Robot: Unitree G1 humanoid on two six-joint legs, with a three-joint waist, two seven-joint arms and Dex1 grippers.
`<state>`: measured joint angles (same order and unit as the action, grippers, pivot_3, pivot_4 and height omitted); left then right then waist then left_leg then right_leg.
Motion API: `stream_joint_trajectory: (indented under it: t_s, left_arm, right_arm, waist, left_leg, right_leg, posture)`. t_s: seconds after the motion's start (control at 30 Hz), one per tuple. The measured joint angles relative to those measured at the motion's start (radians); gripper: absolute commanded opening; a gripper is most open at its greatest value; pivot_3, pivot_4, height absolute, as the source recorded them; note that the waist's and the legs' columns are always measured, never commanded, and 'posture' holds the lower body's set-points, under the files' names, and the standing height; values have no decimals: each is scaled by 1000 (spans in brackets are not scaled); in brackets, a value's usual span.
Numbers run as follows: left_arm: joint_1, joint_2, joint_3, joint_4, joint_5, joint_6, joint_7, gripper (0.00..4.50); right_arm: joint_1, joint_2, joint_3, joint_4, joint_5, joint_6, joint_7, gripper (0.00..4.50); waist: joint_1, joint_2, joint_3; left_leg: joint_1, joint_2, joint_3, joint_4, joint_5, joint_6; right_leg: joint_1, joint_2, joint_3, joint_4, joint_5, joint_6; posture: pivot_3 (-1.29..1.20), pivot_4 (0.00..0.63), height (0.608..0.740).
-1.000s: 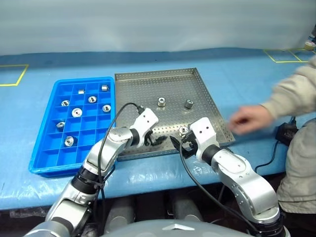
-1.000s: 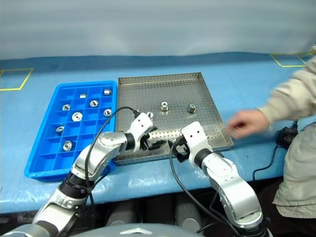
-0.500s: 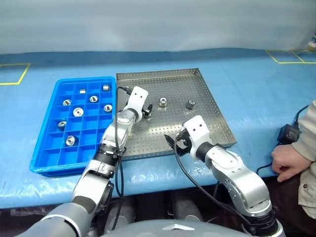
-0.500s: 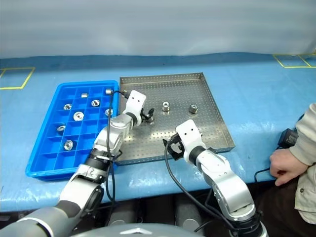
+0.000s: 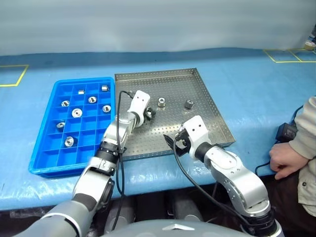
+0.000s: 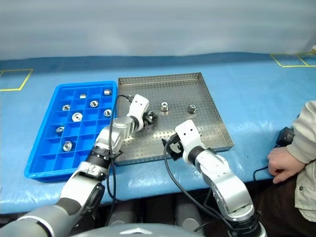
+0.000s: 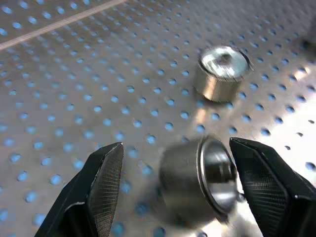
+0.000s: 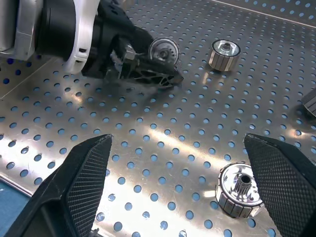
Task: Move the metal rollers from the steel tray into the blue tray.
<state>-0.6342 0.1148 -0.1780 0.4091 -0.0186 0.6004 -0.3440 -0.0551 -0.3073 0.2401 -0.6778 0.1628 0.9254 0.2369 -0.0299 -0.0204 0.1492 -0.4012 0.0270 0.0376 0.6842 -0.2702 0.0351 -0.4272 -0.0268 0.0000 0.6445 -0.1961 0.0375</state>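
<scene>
Left wrist: shiny flanged roller [image 7: 200, 178] tipped sideways.

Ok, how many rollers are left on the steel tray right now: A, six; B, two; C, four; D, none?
C: four rollers on the steel tray: one lying between the left gripper jaws, two farther back, and one by the right gripper.

Left pincer [image 5: 149, 114] reaches far forward, fingers parted; right pincer [image 5: 176, 143] hovers near, spread wide.
</scene>
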Motion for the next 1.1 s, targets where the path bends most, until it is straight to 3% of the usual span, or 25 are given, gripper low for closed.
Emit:
stream_joint_trajectory:
  t_s: [0.07,0.17,0.4,0.5,0.63,0.73,0.83,1.1]
  left_arm:
    - [15,10,-10,-39,-1,34,-26,2855]
    - [38,18,-14,-80,8,54,-22,2238]
    - [85,7,42,-136,-1,55,24,22]
    - [121,14,51,-199,-37,90,-18,22]
    - [143,90,16,-370,-148,173,-203,22]
    - [129,122,11,-452,-211,202,-284,614]
    - [92,87,37,-444,-225,179,-247,1622]
    - [7,-11,23,-140,-49,-152,-15,4271]
  right_arm:
    - [-1,2,5,0,0,-1,0,4500]
    - [-2,5,13,3,0,-1,0,4500]
    - [-5,5,18,9,0,-2,2,4500]
    - [-7,5,19,12,0,-4,3,4500]
    - [-14,6,20,18,0,-5,4,4500]
    - [-19,6,22,32,-2,-7,4,4500]
    - [-22,10,28,34,-3,-10,4,4500]
    - [-33,18,29,44,-14,-28,2,4500]
  waist:
    - [1,0,0]
    - [3,0,0]
    - [5,0,0]
    - [6,0,0]
    - [6,0,0]
    - [7,0,0]
    - [11,0,0]
    - [16,0,0]
  left_leg:
    - [0,0,0,0,0,0]
    - [1,0,0,0,0,0]
    - [1,1,0,0,0,0]
    - [0,1,0,0,0,0]
    - [0,1,0,0,0,0]
    - [0,1,0,0,0,0]
    - [0,0,0,1,0,0]
    - [0,-3,1,0,0,0]
  right_leg:
    - [0,0,0,0,-1,1]
    - [1,-1,0,0,-1,1]
    - [0,0,1,0,0,0]
    - [0,-1,1,0,0,0]
    - [-1,-1,1,0,0,-1]
    - [-1,-1,1,0,-2,-2]
    - [0,-1,1,0,-3,-3]
    - [0,0,1,-1,2,-2]
  posture:
    - [-50,150,740]
    - [-40,150,740]
    - [-32,150,740]
    - [-30,150,740]
    - [-27,150,740]
    - [-28,150,740]
    - [-30,150,740]
    - [-63,150,740]
